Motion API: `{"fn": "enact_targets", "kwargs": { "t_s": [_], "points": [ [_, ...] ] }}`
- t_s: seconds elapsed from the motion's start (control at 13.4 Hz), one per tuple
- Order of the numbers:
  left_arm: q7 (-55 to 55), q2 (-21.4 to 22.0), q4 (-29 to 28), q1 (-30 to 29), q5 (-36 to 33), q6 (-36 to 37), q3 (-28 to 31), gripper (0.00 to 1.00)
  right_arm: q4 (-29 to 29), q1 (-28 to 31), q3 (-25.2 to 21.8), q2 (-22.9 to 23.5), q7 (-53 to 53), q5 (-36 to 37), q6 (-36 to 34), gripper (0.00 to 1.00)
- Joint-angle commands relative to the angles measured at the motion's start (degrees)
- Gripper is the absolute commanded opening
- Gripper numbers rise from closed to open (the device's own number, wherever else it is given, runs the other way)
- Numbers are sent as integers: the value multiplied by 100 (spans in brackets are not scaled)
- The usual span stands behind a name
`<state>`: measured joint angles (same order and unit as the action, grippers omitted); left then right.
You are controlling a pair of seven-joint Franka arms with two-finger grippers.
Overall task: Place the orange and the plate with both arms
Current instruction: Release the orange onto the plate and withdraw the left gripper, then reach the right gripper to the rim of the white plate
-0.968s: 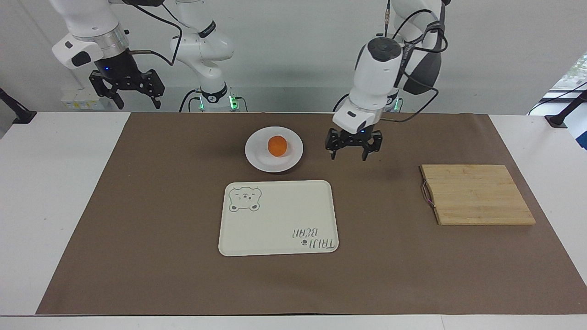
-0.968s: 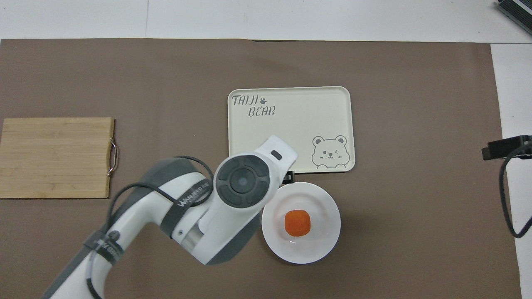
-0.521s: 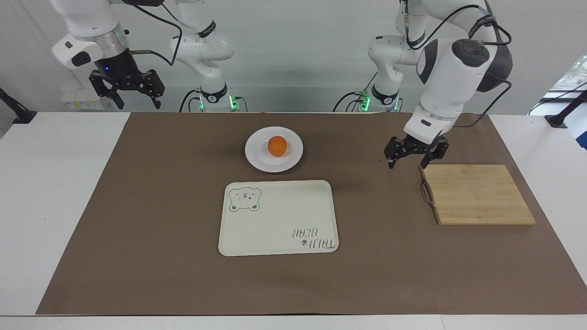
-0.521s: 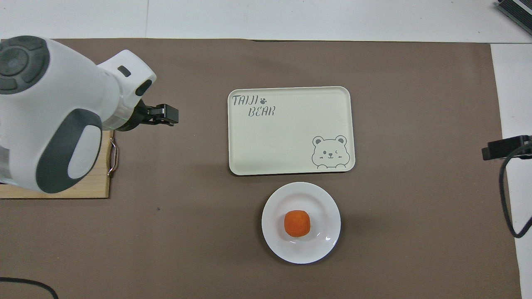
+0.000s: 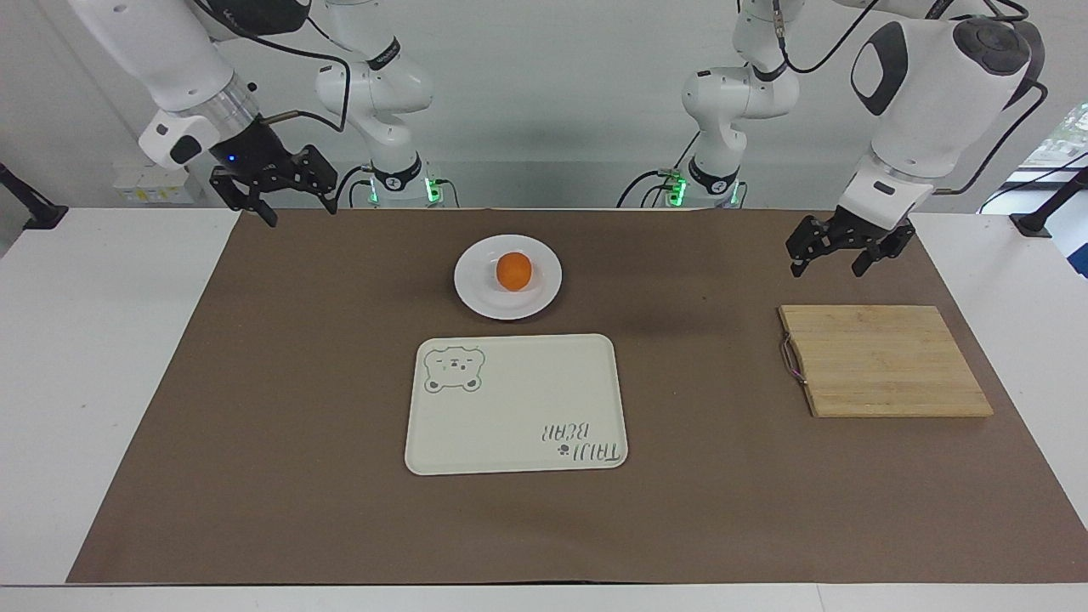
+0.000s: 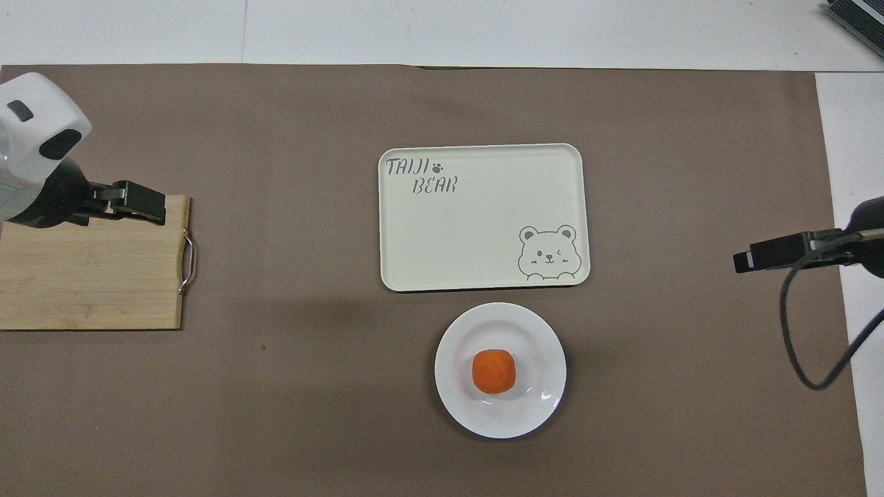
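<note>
1. We are reading "TAIJI BEAR" with a small paw print in one corner of the cream tray (image 6: 483, 217), and a winking bear drawing in the corner diagonal to it; the bear corner is the one nearest the plate.
2. We are seeing the orange (image 5: 514, 270) sitting on the middle of the white plate (image 5: 476, 293), which is resting on the brown mat (image 5: 280, 408) just nearer to the robots than the tray, a narrow strip of mat showing between them.
3. We are finding the bamboo cutting board (image 5: 884, 361) toward the left arm's end of the table (image 5: 93, 382), well apart from the tray, its metal handle (image 6: 188, 261) on the edge that faces the tray.
4. We are holding the left gripper (image 5: 840, 255) in the air over the board, toward its edge that lies farther from the robots; its fingers are spread and holding nothing.
5. We are holding the right gripper (image 5: 274, 197) in the air over the mat near the middle of its short edge at the right arm's end, well apart from the plate; its fingers are spread and holding nothing too.
6. We are noting bare mat all around the plate, on either side of the tray and along the edge farthest from the robots, with white table showing past both short ends of the mat.
</note>
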<state>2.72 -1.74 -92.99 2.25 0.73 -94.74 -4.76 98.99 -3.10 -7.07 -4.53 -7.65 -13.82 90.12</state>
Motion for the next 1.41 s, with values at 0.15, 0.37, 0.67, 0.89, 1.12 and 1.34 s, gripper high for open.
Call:
{"fn": "enact_targets", "kwargs": {
  "t_s": [0.15, 0.37, 0.67, 0.89, 1.12, 1.34],
  "points": [
    [-474, 69, 70, -198, -108, 131, 54, 100, 1313, 108, 21, -136, -150, -1366, 892, 100],
    [-483, -1, 272, -207, -161, 587, 54, 100, 2121, 134, 13, -145, -683, -2359, 1217, 100],
    [-439, -108, 537, -199, -135, 633, 72, 100, 3221, -49, 48, -373, -1178, -3125, 1913, 100],
    [-430, -90, 493, -129, -135, 650, 54, 100, 3740, -24, 39, -312, -1836, -3609, 2149, 100],
    [-430, -81, 493, -190, -135, 659, 54, 100, 4074, -76, 39, -259, -2072, -3951, 2203, 100],
    [-439, -81, 493, -225, -135, 659, 63, 100, 4312, -85, 48, -180, -2329, -4136, 2352, 100]
  ]
}}
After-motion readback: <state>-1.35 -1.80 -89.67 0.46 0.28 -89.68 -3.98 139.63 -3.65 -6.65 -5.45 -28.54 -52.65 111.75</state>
